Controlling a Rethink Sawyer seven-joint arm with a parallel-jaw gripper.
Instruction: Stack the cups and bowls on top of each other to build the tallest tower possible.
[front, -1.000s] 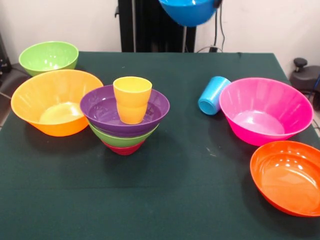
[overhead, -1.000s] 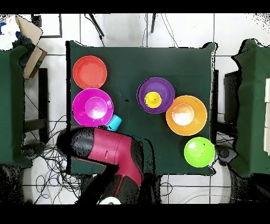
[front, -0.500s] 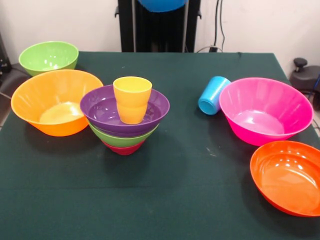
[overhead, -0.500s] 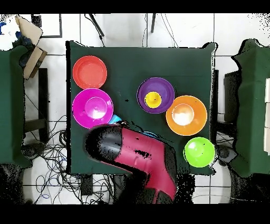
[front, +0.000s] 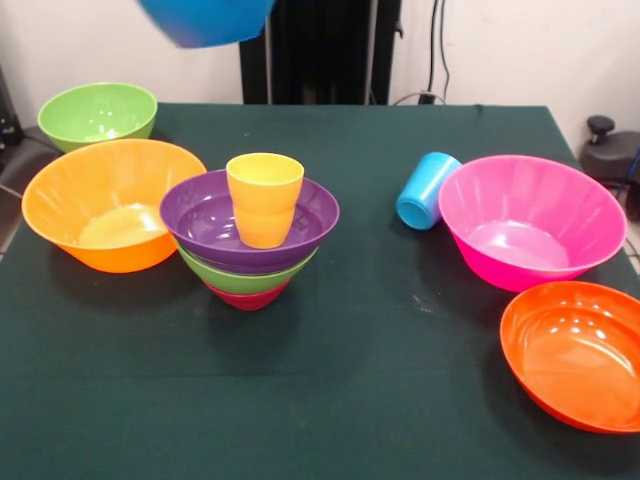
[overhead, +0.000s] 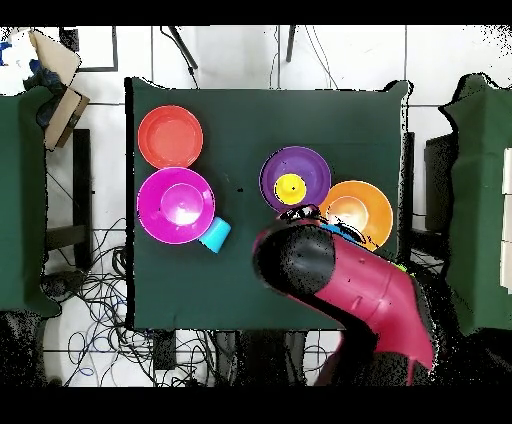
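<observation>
Top-left edge, front view: blue bowl (front: 207, 20) up in the air, only its lower part showing; gripper itself out of sight, grip state can't tell.
Arm (overhead: 345, 290): red/black, in overhead view covers table's near-right part.
Tower (front: 250, 240): crimson bowl at bottom, green, then purple; yellow-orange cup (front: 264, 198) upright in purple one.
Orange bowl (front: 110, 203): just beside tower.
Green bowl (front: 97, 113): far corner, alone.
Blue cup (front: 426, 190): on its side, touching pink bowl (front: 530, 220).
Red-orange bowl (front: 575, 352): near pink, at table (front: 330, 400) edge.
</observation>
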